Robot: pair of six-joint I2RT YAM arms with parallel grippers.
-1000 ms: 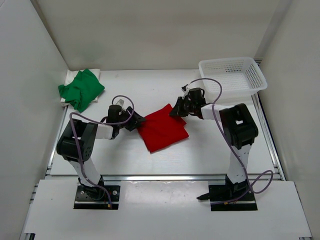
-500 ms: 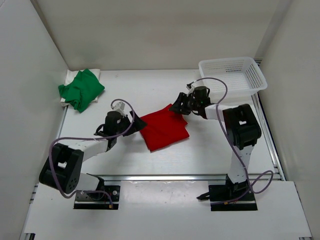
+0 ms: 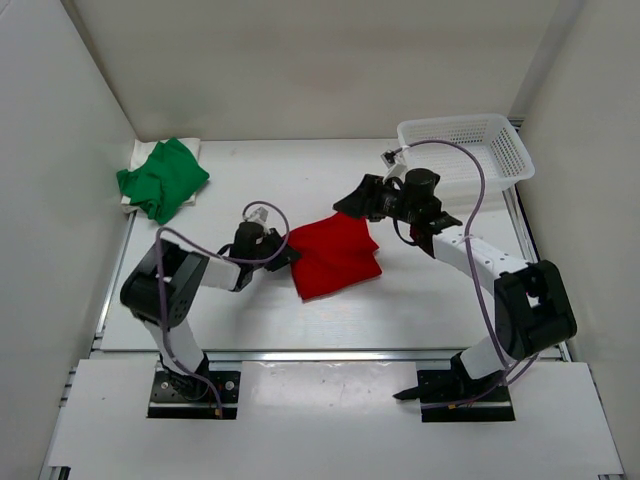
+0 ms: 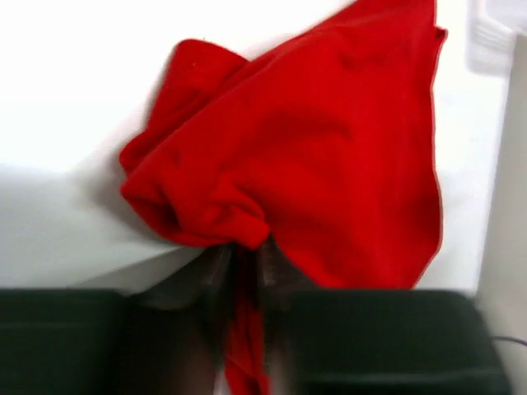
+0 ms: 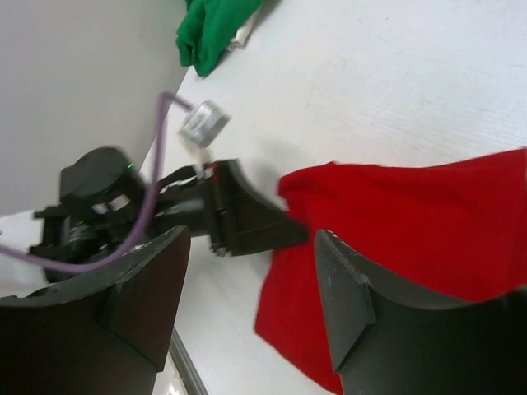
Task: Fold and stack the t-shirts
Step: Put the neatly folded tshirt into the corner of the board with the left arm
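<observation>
A folded red t-shirt (image 3: pixel 335 255) lies in the middle of the table. My left gripper (image 3: pixel 285 250) sits low at its left edge. In the left wrist view the left gripper (image 4: pixel 243 271) is shut on a bunched fold of the red t-shirt (image 4: pixel 313 148), with cloth hanging between the fingers. My right gripper (image 3: pixel 355 200) hovers open just off the shirt's far corner. The right gripper (image 5: pixel 251 243) holds nothing and looks down on the red t-shirt (image 5: pixel 412 222). A green t-shirt (image 3: pixel 160 178) rests on a cream-white t-shirt (image 3: pixel 137 152) at the back left.
A white mesh basket (image 3: pixel 465 150) stands at the back right, just behind the right arm. White walls close in the table on the left, back and right. The green t-shirt (image 5: pixel 210 29) also shows at the top of the right wrist view.
The right gripper has opened and let go of the red t-shirt's far corner. The left gripper closed on the shirt's left edge.
</observation>
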